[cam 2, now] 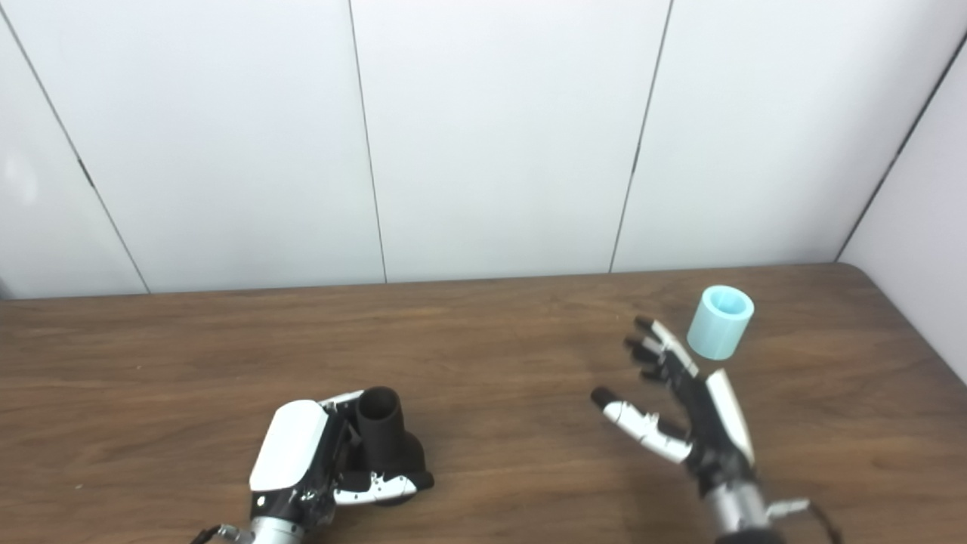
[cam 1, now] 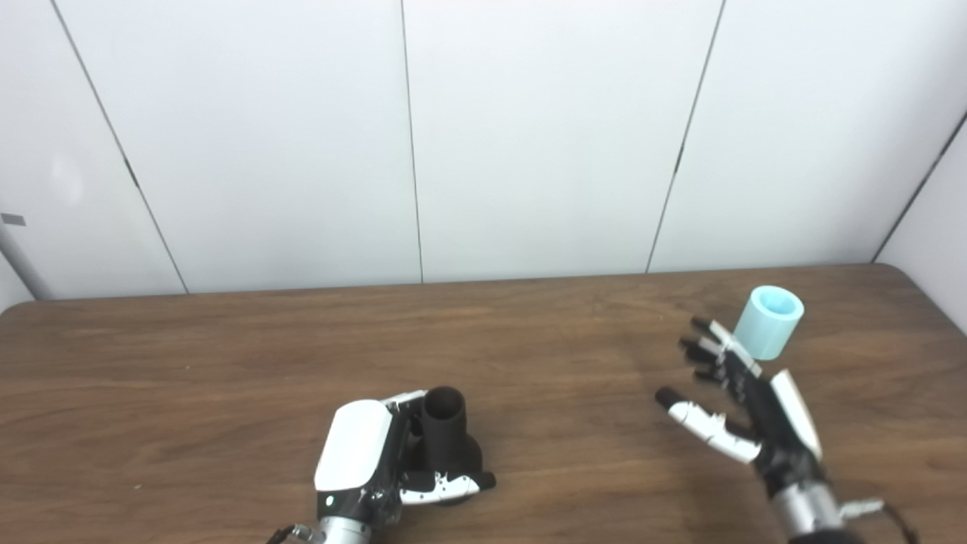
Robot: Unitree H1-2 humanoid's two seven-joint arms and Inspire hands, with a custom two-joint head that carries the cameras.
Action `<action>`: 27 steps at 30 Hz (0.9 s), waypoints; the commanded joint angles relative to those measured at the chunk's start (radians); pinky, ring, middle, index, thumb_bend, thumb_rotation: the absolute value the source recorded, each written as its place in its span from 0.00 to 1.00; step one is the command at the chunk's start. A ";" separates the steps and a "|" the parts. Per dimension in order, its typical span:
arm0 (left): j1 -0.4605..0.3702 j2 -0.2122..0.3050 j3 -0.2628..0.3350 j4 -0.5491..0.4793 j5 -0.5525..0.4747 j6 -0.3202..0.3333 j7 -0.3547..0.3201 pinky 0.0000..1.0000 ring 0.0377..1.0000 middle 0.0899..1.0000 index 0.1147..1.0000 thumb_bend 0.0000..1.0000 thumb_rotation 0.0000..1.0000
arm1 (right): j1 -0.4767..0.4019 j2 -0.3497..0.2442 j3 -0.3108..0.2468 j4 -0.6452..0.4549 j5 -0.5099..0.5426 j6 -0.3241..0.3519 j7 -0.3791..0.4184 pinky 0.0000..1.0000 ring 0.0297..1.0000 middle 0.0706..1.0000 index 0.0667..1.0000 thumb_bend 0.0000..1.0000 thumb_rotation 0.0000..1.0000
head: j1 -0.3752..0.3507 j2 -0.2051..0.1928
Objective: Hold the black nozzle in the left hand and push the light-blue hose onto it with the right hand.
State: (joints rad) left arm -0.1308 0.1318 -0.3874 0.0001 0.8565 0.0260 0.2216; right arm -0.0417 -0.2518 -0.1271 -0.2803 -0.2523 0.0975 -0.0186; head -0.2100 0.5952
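The black nozzle stands upright on the wooden table near the front edge, its open mouth up. My left hand is shut on it, fingers wrapped round its wider base. The light-blue hose, a short open-ended cylinder, stands on the table at the far right. My right hand is open just in front and to the left of the hose, fingers spread and pointing past it to the left, not touching it.
A white panelled wall rises behind the table's back edge. The table's right corner lies close beyond the hose. A small grey fitting sits on the wall at the far left.
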 commanded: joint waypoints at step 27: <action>0.019 0.061 0.030 -0.052 -0.037 -0.037 -0.098 0.45 0.50 0.47 0.40 0.52 0.00 | -0.488 -0.500 0.228 0.262 -0.685 0.204 0.398 0.95 0.99 0.91 0.87 0.94 0.30 | -0.231 -0.010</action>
State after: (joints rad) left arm -0.1194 0.1772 -0.3599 -0.0431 0.8138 -0.0137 0.1423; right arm -0.4675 -0.7077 0.1092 -0.0148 -0.9170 0.2916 0.3785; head -0.4387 0.5844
